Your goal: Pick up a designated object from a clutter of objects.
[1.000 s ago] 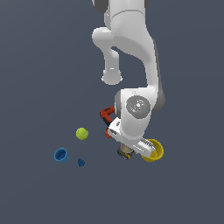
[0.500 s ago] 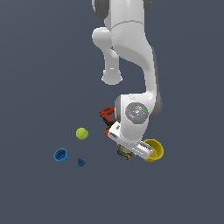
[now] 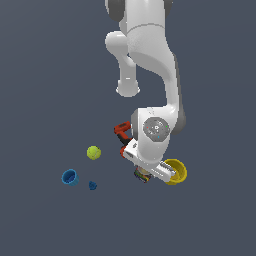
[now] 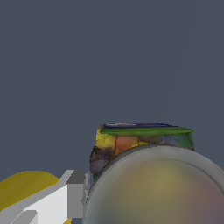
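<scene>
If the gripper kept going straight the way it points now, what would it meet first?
Most likely the can: in the wrist view it fills the space right ahead of the gripper. Depth is unclear, so contact may already exist.

A plain dark grey floor (image 3: pixel 45 70) carries a tennis ball (image 3: pixel 93 152), blue cup (image 3: pixel 70 177), tiny blue piece (image 3: pixel 92 185), yellow bowl (image 3: pixel 178 171), drill (image 3: pixel 121 131) and can (image 3: pixel 142 175).

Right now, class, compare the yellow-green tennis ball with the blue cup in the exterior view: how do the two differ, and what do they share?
1. Colour: the tennis ball is yellow-green; the blue cup is blue.
2. Shape: the tennis ball is a closed sphere; the blue cup is hollow with an open mouth showing.
3. Place: the tennis ball lies nearer the arm; the blue cup sits farther toward the exterior view's left.

Shared: both are small, rest on the dark floor, and stand apart from the arm.
</scene>
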Motion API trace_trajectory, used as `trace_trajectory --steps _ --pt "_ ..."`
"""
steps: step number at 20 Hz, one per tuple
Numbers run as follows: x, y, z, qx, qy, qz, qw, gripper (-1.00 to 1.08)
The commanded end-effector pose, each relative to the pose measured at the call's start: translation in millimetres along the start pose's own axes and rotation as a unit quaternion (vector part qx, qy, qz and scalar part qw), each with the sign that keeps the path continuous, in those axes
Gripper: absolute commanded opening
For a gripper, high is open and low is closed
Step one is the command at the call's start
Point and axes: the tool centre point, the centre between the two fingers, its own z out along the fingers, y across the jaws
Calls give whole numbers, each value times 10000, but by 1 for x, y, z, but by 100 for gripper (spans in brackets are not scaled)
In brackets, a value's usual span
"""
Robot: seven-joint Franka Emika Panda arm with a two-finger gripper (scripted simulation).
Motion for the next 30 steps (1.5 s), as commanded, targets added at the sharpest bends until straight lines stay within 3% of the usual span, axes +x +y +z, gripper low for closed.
trace_trajectory --steps 1,12,30 --pt "0 0 -1 2 1 -1 10000 -100" --pt "-13 -12 -53 2 1 -1 10000 -100" --pt "-58 -57 -250 -2 5 3 10000 -100"
